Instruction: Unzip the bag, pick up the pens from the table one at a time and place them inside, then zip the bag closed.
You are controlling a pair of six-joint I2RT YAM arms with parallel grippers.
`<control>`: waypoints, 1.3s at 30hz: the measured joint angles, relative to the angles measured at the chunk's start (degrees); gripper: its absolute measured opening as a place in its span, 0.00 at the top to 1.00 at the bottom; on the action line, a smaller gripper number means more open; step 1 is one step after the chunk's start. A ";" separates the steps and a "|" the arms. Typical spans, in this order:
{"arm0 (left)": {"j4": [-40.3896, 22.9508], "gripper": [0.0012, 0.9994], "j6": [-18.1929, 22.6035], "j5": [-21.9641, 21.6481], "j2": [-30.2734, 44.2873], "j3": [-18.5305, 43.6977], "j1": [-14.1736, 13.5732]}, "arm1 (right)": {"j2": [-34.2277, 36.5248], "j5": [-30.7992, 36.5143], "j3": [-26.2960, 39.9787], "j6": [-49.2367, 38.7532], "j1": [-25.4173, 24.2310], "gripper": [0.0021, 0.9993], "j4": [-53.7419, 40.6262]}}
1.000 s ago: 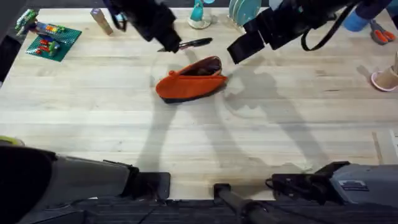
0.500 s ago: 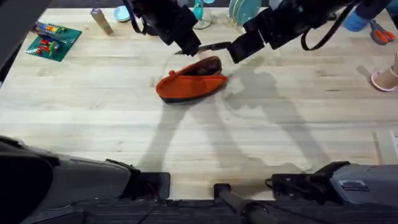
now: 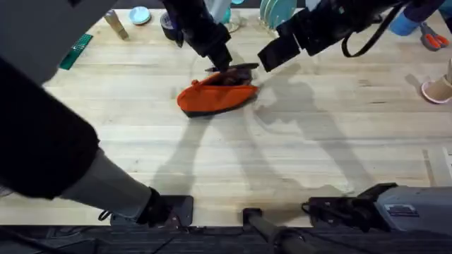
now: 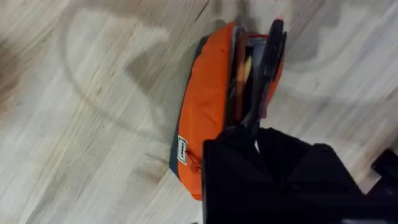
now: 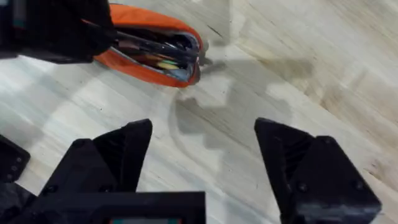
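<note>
My left gripper [image 3: 224,65] is over the mouth of the small oblong orange fabric pouch with the dark navy underside [image 3: 214,93], fingers closed on a thin dark stick pen [image 3: 236,68]. Seen from the left wrist, the pen [image 4: 267,68] runs lengthwise over the open zipper slot, its far end reaching just past the pouch's end. Whether the pen tip touches the lining I cannot tell.

The pouch [image 4: 208,112] lies on the light-coloured plank tabletop with visible grain [image 3: 318,148], far side of the middle, navy edge showing along the bottom. Zipper is open; the mouth gapes. Inside, in the left wrist view, at least one pen with a pale orange-tan barrel [image 4: 244,71] is already lying in the slot beside the dark one I hold.

My right gripper [image 3: 277,51] hangs just beyond the pouch's right end, clear of it, fingers spread wide with nothing between them. From the right wrist view, the two black fingers [image 5: 121,155] frame bare wood, and the pouch [image 5: 149,65] sits further off with its open end toward me, my left gripper [image 5: 93,34] at its mouth.

Along the table's far edge: a green building-block plate [image 3: 78,51], a small round blue lid [image 3: 140,15].
</note>
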 joint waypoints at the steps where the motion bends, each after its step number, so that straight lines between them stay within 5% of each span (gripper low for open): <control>1: 0.02 0.96 0.00 -0.01 0.42 0.00 0.00 | 0.00 0.00 0.00 0.00 0.00 0.00 0.00; 39: 0.79 0.96 -0.02 -2.63 5.72 -0.13 0.92 | 0.00 0.00 0.00 -0.02 0.00 0.00 2.14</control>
